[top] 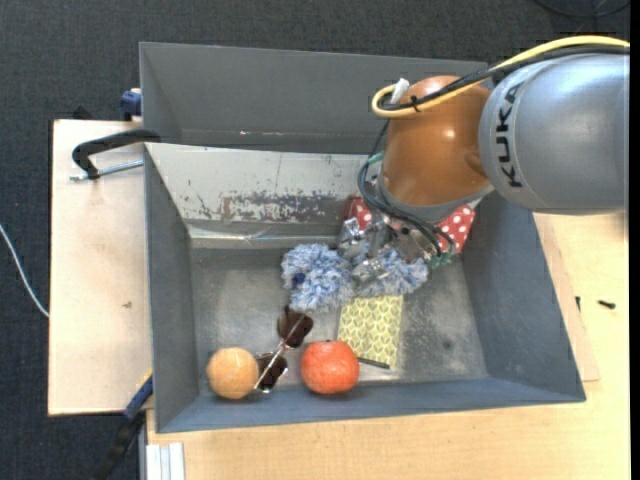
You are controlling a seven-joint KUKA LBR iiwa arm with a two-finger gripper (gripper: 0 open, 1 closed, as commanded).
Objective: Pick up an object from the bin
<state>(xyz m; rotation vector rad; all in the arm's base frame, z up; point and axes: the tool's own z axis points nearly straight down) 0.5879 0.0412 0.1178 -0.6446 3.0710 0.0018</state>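
Observation:
My gripper (375,251) hangs low in the back middle of the bin, right over a fluffy blue-grey cloth (318,272). Its metal fingertips sit near the cloth's middle, where the fabric bunches up around them. A red item with white dots (459,224) lies just behind and to the right of the gripper, partly hidden by the arm's orange cover. A yellow-green patterned packet (372,328) lies flat just in front of the cloth.
Near the front wall lie an orange-red ball (329,367), a tan-orange ball (232,372) and dark sunglasses (283,346) between them. The arm and its orange cover fill the upper right of the bin.

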